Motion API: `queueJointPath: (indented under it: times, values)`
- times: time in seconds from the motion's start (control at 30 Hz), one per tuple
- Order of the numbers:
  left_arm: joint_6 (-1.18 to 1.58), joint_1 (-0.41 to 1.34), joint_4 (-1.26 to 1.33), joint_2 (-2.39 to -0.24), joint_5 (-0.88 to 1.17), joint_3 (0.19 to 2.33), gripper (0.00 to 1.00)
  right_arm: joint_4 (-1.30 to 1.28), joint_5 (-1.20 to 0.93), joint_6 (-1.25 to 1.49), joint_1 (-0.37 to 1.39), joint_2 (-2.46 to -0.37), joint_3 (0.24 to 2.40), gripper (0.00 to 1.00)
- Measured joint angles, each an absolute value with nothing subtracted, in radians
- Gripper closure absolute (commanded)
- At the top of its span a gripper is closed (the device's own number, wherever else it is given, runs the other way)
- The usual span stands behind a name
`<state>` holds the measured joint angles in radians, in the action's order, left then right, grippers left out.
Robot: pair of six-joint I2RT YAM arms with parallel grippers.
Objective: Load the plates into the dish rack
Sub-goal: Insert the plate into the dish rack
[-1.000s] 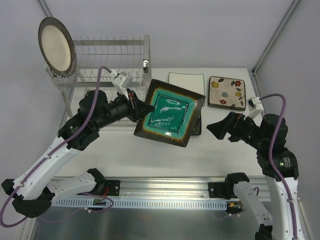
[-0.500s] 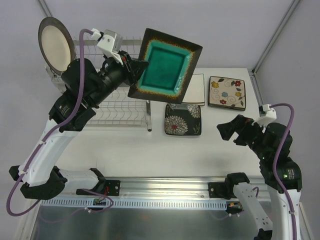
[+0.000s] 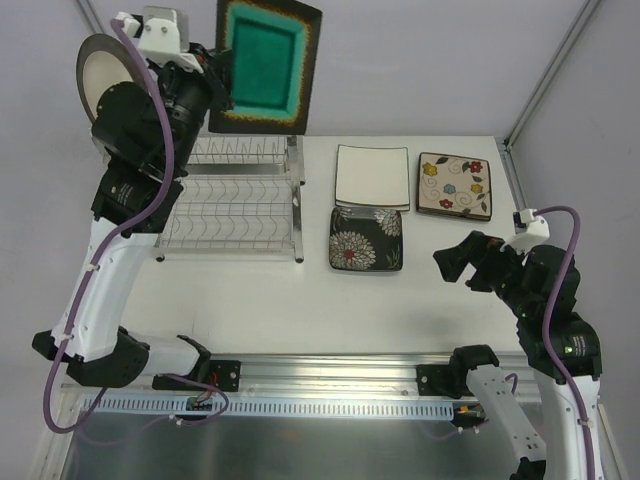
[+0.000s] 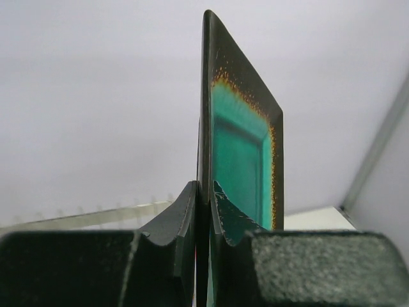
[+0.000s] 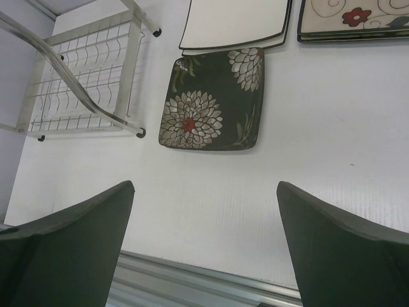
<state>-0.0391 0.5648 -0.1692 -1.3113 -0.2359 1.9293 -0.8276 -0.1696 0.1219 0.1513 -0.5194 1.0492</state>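
Observation:
My left gripper (image 3: 222, 82) is shut on the edge of the teal-centred dark square plate (image 3: 265, 65), holding it upright high above the dish rack (image 3: 230, 205). The left wrist view shows that plate (image 4: 239, 153) edge-on, pinched between both fingers (image 4: 182, 217). A round cream plate with a dark rim (image 3: 92, 75) stands at the rack's far left, partly hidden by my arm. On the table lie the white square plate (image 3: 372, 177), the flowered cream plate (image 3: 454, 185) and the black chrysanthemum plate (image 3: 366, 239). My right gripper (image 3: 455, 265) hovers open to the right of the black plate (image 5: 214, 102), holding nothing.
The two-tier wire rack (image 5: 83, 70) stands at the table's back left, its prong rows bare apart from the round plate. A metal rail (image 3: 330, 385) runs along the near edge. Grey walls close in on the left, back and right.
My left arm lifted the teal plate from low over the table up and left above the rack, turning it upright. That uncovered the black plate. The right arm drew back slightly.

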Motion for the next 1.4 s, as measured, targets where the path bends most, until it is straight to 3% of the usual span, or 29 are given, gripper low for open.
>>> queueJointPath:
  times: [0.23, 0.67, 1.4]
  values:
    - [-0.045, 0.377, -0.138, -1.338, -0.263, 1.995, 1.00, -0.828, -0.167, 0.103, 0.157, -0.523, 1.049, 0.00]
    - [-0.187, 0.253, 0.030, -1.336, -0.287, 1.964, 1.00, -0.826, -0.168, 0.092, 0.162, -0.532, 1.022, 0.00]
    - [-0.428, 0.089, 0.014, -1.335, -0.299, 1.955, 1.00, -0.815, -0.181, 0.092, 0.171, -0.575, 1.015, 0.01]
